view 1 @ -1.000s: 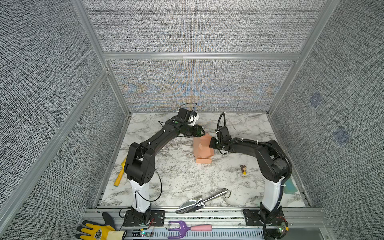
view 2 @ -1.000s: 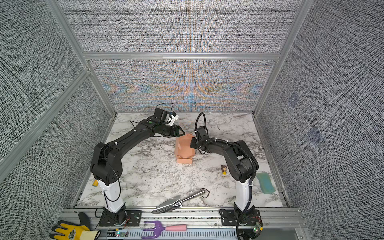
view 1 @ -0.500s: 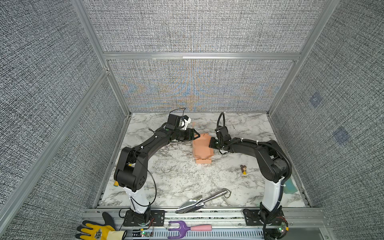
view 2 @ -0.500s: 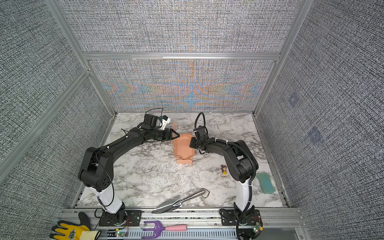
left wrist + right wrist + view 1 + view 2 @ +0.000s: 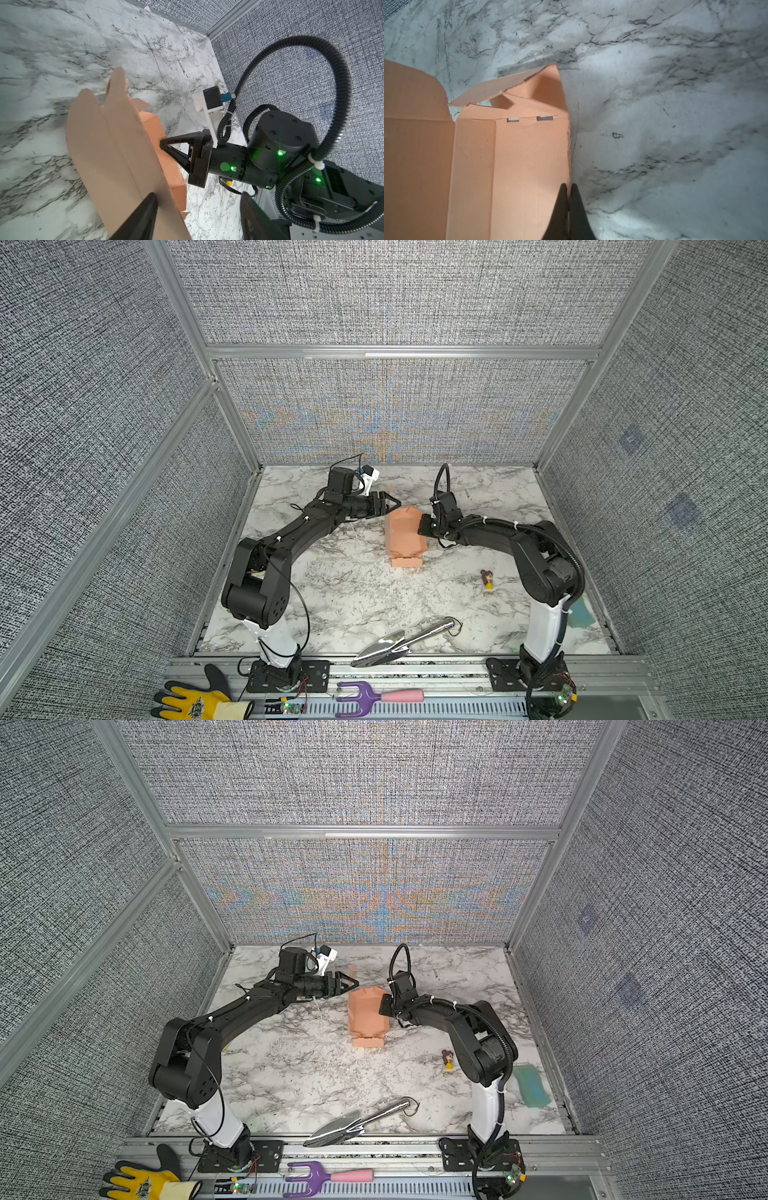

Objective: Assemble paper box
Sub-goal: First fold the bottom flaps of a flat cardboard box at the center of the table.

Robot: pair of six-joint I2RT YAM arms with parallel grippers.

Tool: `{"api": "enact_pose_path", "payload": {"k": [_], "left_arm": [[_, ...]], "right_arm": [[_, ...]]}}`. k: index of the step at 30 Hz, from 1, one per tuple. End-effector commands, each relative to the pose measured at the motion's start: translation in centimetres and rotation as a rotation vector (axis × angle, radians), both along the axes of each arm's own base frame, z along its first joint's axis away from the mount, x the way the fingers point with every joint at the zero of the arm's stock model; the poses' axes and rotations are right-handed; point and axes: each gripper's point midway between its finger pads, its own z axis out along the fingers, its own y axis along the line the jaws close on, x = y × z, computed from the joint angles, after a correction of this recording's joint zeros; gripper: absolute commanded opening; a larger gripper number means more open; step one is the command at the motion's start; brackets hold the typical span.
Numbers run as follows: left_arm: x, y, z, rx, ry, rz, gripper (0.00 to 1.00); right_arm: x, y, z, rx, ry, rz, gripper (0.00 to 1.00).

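In both top views the salmon-pink creased cardboard paper box (image 5: 404, 531) stands half-folded on the white, grey-veined marble tabletop (image 5: 353, 597), toward the far middle, between the two black arms; a flap at its near end lies flat on the marble. The left gripper (image 5: 394, 504) reaches in at the box's far left corner, just beside its upper edge; the right gripper (image 5: 420, 526) meets the box's right side, tips against the cardboard. A shiny metal hand trowel (image 5: 399, 645) and a tiny brown-haired figurine in yellow (image 5: 487, 578) lie nearer the front, both well apart from the box; a teal sponge (image 5: 532, 1085) sits by the right arm's base; a yellow-and-black work glove (image 5: 193, 705) and a purple garden fork with a pink handle (image 5: 374, 697) rest on the front rail.

In the left wrist view the box's pale outer panel, with its scalloped flaps, rises tilted; the left gripper's fingers (image 5: 143, 216) are spread wide, one against the panel's face, the other well clear, so nothing is clamped; beyond, the right gripper's tips sit at the box's orange side wall.

In the right wrist view the right gripper's fingers (image 5: 560, 207) are pressed together; the box's raw side edge runs into the seam between them, so they pinch that wall. The box's far flaps are loosely folded, with two slots showing.
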Motion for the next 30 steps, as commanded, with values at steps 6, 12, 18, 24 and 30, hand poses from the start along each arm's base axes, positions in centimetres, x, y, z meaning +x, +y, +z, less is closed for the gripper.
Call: {"api": "enact_pose_path", "payload": {"k": [6, 12, 18, 24, 30], "left_arm": [[0.2, 0.0, 1.3, -0.08, -0.019, 0.001, 0.42], [0.3, 0.1, 1.6, -0.112, -0.024, 0.0, 0.29], [0.3, 0.4, 1.2, -0.125, -0.013, 0.002, 0.21], [0.4, 0.9, -0.2, -0.102, 0.002, 0.017, 0.1], [0.4, 1.1, -1.6, -0.087, 0.023, 0.022, 0.02]], "right_arm": [[0.0, 0.0, 0.4, 0.002, -0.014, -0.003, 0.02], [0.0, 0.0, 0.5, 0.002, -0.015, -0.004, 0.02], [-0.1, 0.1, 0.3, 0.001, -0.013, -0.003, 0.02], [0.0, 0.1, 0.7, 0.001, -0.022, 0.0, 0.02], [0.1, 0.0, 0.9, -0.004, -0.026, 0.003, 0.02]]}}
